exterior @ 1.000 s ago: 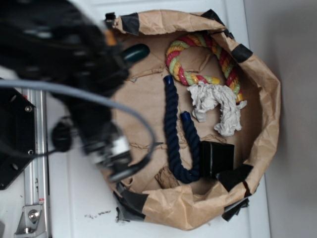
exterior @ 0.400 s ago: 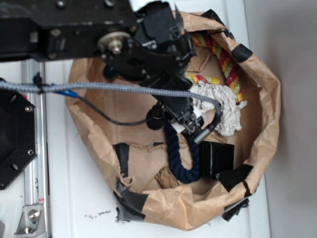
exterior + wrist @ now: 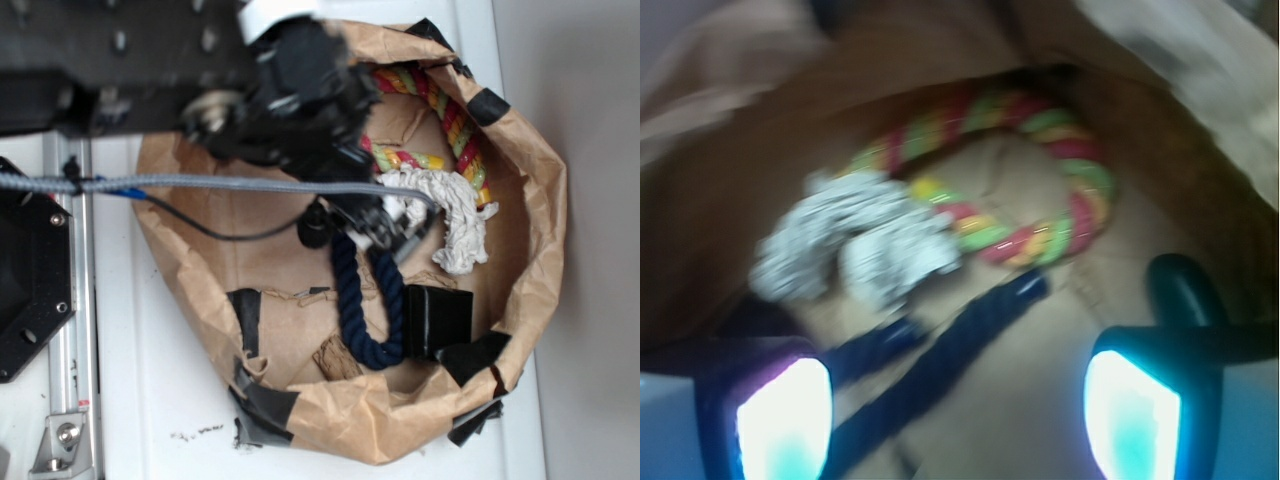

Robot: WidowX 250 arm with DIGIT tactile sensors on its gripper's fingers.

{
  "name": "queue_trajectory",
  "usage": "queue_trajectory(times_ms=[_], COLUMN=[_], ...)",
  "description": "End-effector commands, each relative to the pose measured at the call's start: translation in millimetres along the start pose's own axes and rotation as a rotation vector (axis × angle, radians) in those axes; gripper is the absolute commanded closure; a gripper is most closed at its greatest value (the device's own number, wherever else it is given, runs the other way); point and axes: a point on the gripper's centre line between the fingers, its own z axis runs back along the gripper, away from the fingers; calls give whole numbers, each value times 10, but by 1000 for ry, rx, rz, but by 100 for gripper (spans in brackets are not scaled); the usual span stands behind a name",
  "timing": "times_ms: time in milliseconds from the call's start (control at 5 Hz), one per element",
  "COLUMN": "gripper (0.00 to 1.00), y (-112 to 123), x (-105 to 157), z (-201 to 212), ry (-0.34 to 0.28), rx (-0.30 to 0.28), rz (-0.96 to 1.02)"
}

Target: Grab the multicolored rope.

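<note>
The gripper point(image 3: 958, 400) hangs with its two fingers point(image 3: 1135, 415) spread wide and nothing between them, poised over the floor of the paper bag point(image 3: 540, 190). Just ahead of the fingertips lie the two ends of the blue rope point(image 3: 940, 350), and beyond those the rope point(image 3: 1040, 225) it wants, curled in an open loop against the bag's far wall, a piece of crumpled white paper point(image 3: 855, 245) bunched against its ends.

That rope looks thick, soft and light. I'd judge it will squash a little under the pads and not slip, the twist giving plenty of bite. The nearest straight run, red and yellow just past the white paper, seems the best place to pinch across. The bound ends would likely pull loose or flop. Held at one spot, the rest will simply dangle.

The floor is crumpled brown paper, creased and patched with black tape point(image 3: 248, 310), so it may shift under a touch. Room is tight: the bag's walls rise all round, a black box point(image 3: 438, 318) sits further along in the bag, and the blue rope lies right beside the target, easy to snag by mistake.
</note>
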Motion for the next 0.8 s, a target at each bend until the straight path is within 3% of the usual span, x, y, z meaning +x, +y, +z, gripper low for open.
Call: queue_trajectory(times_ms=[0, 400, 600], gripper=[0, 0, 0], y=[365, 460, 503], x=[448, 633, 607], z=[-350, -381, -410], ry=[-88, -98, -87], rx=[66, 95, 115], rz=[245, 296, 291])
